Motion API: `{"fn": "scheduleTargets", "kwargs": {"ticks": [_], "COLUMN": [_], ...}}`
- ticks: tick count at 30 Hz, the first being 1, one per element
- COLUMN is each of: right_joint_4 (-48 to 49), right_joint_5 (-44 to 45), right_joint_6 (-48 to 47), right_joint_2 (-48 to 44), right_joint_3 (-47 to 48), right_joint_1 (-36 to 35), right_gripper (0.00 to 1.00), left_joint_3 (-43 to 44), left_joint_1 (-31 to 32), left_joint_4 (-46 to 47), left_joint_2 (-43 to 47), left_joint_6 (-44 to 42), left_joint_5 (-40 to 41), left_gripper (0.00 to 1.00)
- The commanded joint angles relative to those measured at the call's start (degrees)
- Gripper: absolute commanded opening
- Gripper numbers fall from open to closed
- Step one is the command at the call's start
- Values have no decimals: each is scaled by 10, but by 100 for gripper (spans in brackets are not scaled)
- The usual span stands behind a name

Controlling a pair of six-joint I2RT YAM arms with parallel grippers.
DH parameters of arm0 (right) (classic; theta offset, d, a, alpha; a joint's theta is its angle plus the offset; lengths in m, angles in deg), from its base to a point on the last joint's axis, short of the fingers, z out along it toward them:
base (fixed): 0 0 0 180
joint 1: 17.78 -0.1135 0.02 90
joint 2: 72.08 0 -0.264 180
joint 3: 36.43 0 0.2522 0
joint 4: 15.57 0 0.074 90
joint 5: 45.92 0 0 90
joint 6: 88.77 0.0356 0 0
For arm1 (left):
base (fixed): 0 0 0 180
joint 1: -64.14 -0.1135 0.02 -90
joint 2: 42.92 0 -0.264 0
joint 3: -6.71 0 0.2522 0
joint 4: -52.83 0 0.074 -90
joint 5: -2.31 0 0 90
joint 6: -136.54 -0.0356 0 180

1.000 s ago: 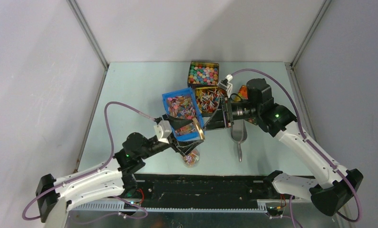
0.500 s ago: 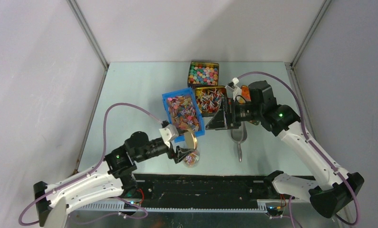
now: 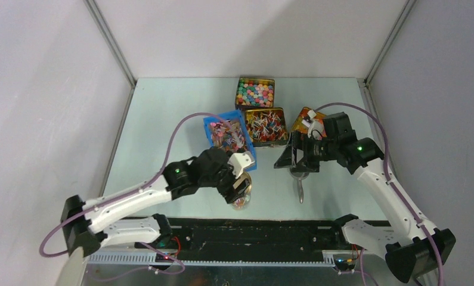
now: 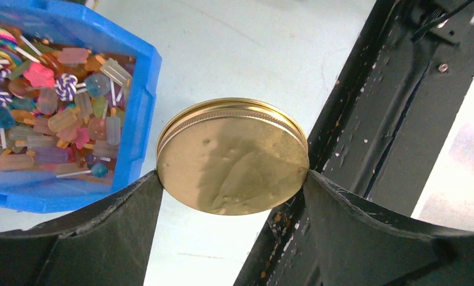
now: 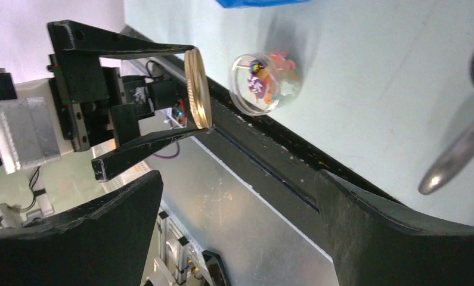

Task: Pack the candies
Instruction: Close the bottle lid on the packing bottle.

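A small clear jar (image 3: 240, 200) (image 5: 265, 83) stands near the table's front edge with several mixed candies (image 5: 263, 86) inside it. My left gripper (image 3: 241, 185) (image 4: 232, 179) is shut on a round gold lid (image 4: 232, 156) (image 5: 197, 89), pinched by its rim. The lid is held on edge just beside the jar's mouth, apart from it. More candies fill the blue bin (image 3: 250, 156) (image 4: 140, 119) behind the jar. My right gripper (image 3: 295, 159) (image 5: 240, 196) hangs open and empty over a metal scoop (image 3: 300, 179) (image 5: 455, 161) lying on the table.
A gold tin of white and red wrapped sweets (image 3: 266, 126) sits to the right of the blue bin. A tin of pastel balls (image 3: 255, 92) is at the back, and a container of orange jelly pieces (image 3: 304, 115) is behind my right wrist. A black rail (image 3: 252, 229) runs along the front.
The left arm carried the gold lid from the blue bin's near corner down to the jar. The right gripper opened wide and drew back to the right, above the scoop.
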Motion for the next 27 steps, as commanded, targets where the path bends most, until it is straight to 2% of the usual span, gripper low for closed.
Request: {"fn": "scheduleTargets", "kwargs": {"ticks": [1, 6, 11, 18, 27], "right_joint_4": [-48, -67, -80, -83, -81], "right_joint_5": [47, 56, 60, 56, 54], "right_joint_6": [-33, -45, -65, -76, -76], "right_joint_2": [-13, -22, -28, -31, -32], "right_joint_3": [-5, -23, -29, -43, -49], "right_joint_1": [25, 70, 93, 101, 102], "right_gripper": [100, 100, 100, 100, 99], "left_joint_3": [91, 164, 208, 230, 231], "left_joint_1": [3, 5, 29, 42, 51], "left_joint_4": [-102, -184, -236, -270, -261], "left_joint_2": [-74, -181, -243, -276, -297], "left_joint_6": [-14, 3, 4, 24, 28], "left_joint_5": [4, 17, 48, 83, 93], "left_gripper": [85, 86, 86, 86, 85]}}
